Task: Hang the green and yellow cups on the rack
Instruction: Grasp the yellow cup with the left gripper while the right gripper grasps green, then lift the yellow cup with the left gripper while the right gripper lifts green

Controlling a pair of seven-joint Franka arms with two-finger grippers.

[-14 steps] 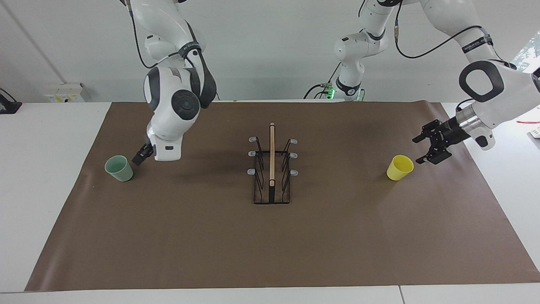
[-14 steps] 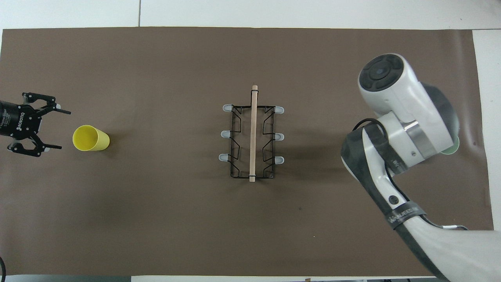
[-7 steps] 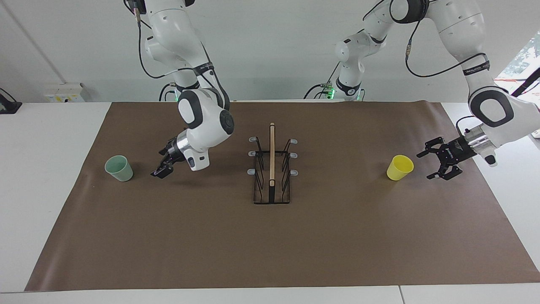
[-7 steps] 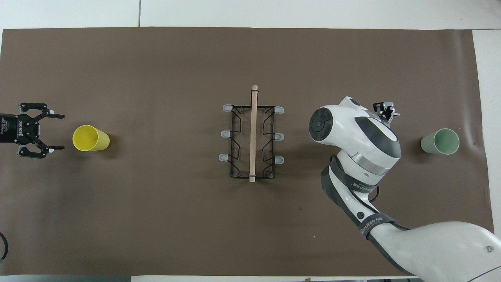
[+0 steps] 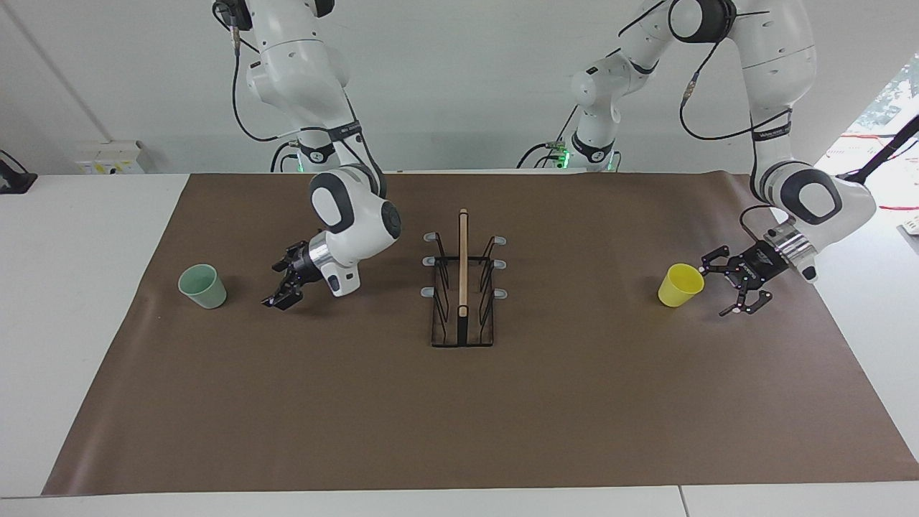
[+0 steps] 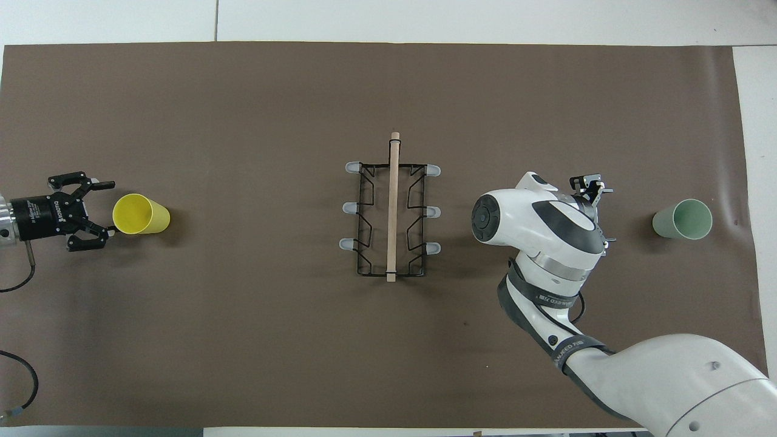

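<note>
Yellow cup (image 5: 680, 284): standing upright toward the left arm's end of the counter (image 5: 574, 402); likely light, thin-walled, slick, so gripping across the wall below the rim seems best; left end effector (image 5: 726, 289) hanging just beside it, fingers spread wide, empty.
Green cup (image 5: 202, 286): standing upright toward the right arm's end, likely similar; right end effector (image 5: 285, 282) hovering near it, fingers spread, empty.
Rack (image 5: 463, 287): sitting between the cups, pegs bare.
</note>
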